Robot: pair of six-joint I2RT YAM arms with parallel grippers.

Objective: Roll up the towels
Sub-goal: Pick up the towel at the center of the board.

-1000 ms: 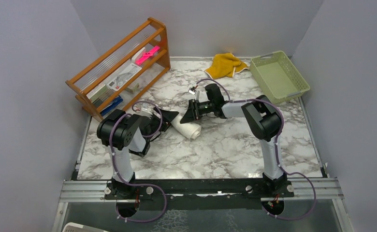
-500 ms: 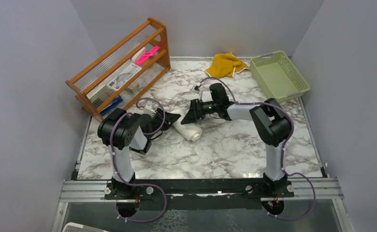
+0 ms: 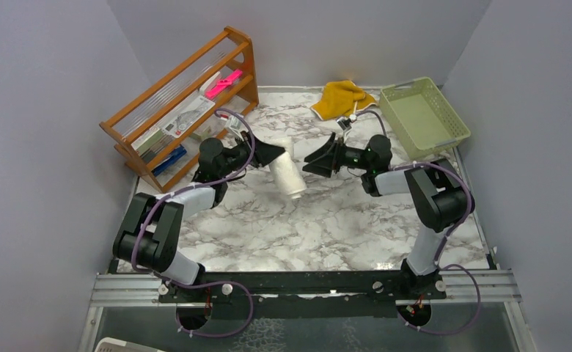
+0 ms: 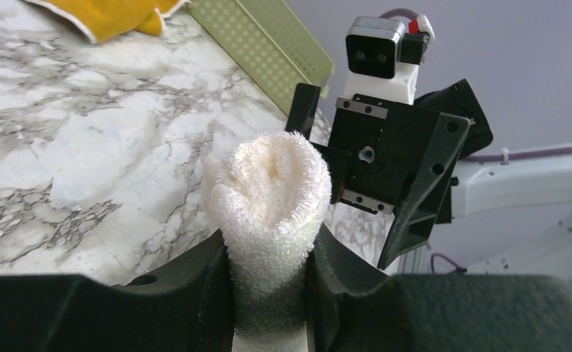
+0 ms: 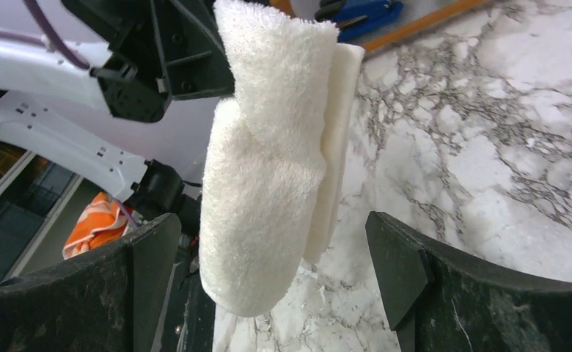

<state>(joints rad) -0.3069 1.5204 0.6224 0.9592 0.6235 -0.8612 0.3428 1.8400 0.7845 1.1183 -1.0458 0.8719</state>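
1. Roll of cream towel (image 3: 289, 170): centre of the top view, between the two grippers. It is a thick terry bundle, gripped at one end, with the free end hanging towards the lower middle of the right wrist view.
2. Left gripper (image 3: 271, 153): left of centre, narrow, its fingers (image 4: 213, 275) clamped on the cream towel.
3. Right gripper (image 3: 321, 157): right of centre, spread wide and holding nothing. The roll hangs in front of its fingertips (image 5: 397, 268), apart from both.
4. Yellow towel (image 3: 342, 98): upper centre, crumpled on the marble table (image 3: 342, 220), just left of the basket.
5. Basket (image 3: 424, 114): pale green, upper right.
6. Rack (image 3: 184, 103): wooden, upper left, with small items on its shelves.
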